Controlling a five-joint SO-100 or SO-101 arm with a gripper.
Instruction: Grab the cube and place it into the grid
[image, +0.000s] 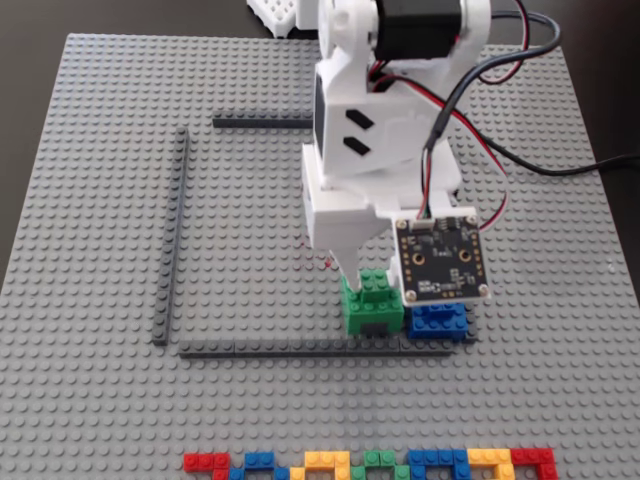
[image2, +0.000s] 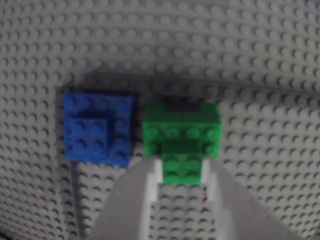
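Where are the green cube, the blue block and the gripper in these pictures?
green cube (image2: 181, 131), wrist view, studded base.
blue block (image2: 97, 127), wrist view, top face.
gripper (image2: 182, 175), wrist view, between the fingertips, at the cube's raised brick.

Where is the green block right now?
In the fixed view the green cube sits inside the grid, against its bottom strip, just left of the blue block. The tool straddles its raised top brick.
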